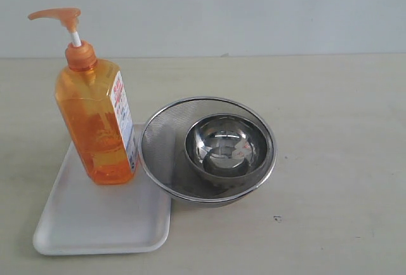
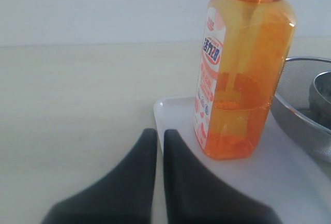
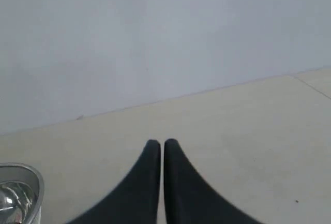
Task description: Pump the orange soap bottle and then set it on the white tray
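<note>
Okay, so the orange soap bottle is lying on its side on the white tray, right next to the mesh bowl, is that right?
Not quite. The orange soap bottle is standing upright on the white tray, not lying on its side; the exterior view shows this plainly. The rest holds: it is on the tray, right next to the mesh bowl.

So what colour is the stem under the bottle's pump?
The stem of the tall translucent orange plastic soap bottle is white, clearest in the exterior view.

Exterior: high, looking down over bench [image 1: 330, 129] toward wall [image 1: 254, 8]. Left wrist: low, close beside orange soap bottle [image 2: 243, 79], shared with exterior. Right wrist: low, facing wall.
</note>
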{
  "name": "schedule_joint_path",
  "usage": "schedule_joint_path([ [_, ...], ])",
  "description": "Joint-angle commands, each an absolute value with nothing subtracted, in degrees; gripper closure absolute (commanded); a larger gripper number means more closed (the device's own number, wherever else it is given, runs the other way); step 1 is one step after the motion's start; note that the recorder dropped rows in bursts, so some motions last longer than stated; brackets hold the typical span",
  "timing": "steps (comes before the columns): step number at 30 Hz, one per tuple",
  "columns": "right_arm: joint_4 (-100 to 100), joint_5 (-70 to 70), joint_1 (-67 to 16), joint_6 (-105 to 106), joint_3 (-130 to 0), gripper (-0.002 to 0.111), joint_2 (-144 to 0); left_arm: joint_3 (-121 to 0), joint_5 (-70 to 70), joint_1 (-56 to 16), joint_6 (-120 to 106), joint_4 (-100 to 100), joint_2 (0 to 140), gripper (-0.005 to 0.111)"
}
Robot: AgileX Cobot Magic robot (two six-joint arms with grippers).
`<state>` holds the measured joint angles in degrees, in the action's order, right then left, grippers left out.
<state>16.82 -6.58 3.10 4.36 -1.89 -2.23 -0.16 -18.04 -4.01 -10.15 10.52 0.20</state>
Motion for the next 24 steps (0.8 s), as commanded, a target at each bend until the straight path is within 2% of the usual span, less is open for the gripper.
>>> schedule_joint_path([
  [1,19.0,-1.6,3.4,4.4,0.0,0.108,-1.9,0.0,-18.0,-3.9,-10.6,10.5,0.0,0.102],
  [15,17.8,-6.1,3.4,8.5,0.0,0.108,-1.9,0.0,-18.0,-3.9,-10.6,10.5,0.0,0.102],
  [24,0.0,-18.2,3.4,0.9,0.0,0.108,-1.9,0.0,-18.0,-3.9,-10.6,10.5,0.0,0.102],
])
